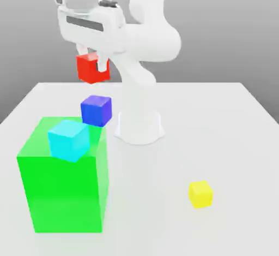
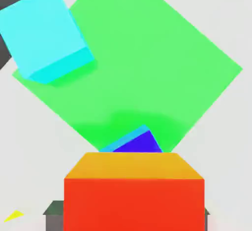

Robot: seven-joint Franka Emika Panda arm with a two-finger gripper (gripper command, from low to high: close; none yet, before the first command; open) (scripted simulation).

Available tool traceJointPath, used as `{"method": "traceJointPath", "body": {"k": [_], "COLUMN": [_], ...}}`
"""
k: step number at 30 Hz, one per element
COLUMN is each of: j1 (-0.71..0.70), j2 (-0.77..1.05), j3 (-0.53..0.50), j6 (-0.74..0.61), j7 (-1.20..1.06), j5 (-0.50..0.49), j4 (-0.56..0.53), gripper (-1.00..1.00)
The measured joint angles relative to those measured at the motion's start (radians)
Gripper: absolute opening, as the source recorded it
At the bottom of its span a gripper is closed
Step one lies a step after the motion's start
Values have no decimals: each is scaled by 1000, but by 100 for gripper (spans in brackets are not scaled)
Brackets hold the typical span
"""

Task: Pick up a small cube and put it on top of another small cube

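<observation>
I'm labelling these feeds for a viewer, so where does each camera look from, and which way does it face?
Exterior view: off the arm, facing the robot's base across the table from a little above; the arm and gripper show.
Hand view: on the hand, looking past the held red cube down onto the green block; parts of the fingers show beside the cube.
Both share the red, blue, cyan and yellow cubes and the green block.
</observation>
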Motion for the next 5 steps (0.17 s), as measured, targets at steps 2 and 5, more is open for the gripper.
{"method": "traceJointPath", "body": {"k": [2, 5], "j1": [-5, -5], "j2": [17, 17], "j3": [-2, -2], "j6": [71, 71], "j7": [1, 1], "j5": [-2, -2], "j4": [-54, -54], "gripper": [100, 100]}}
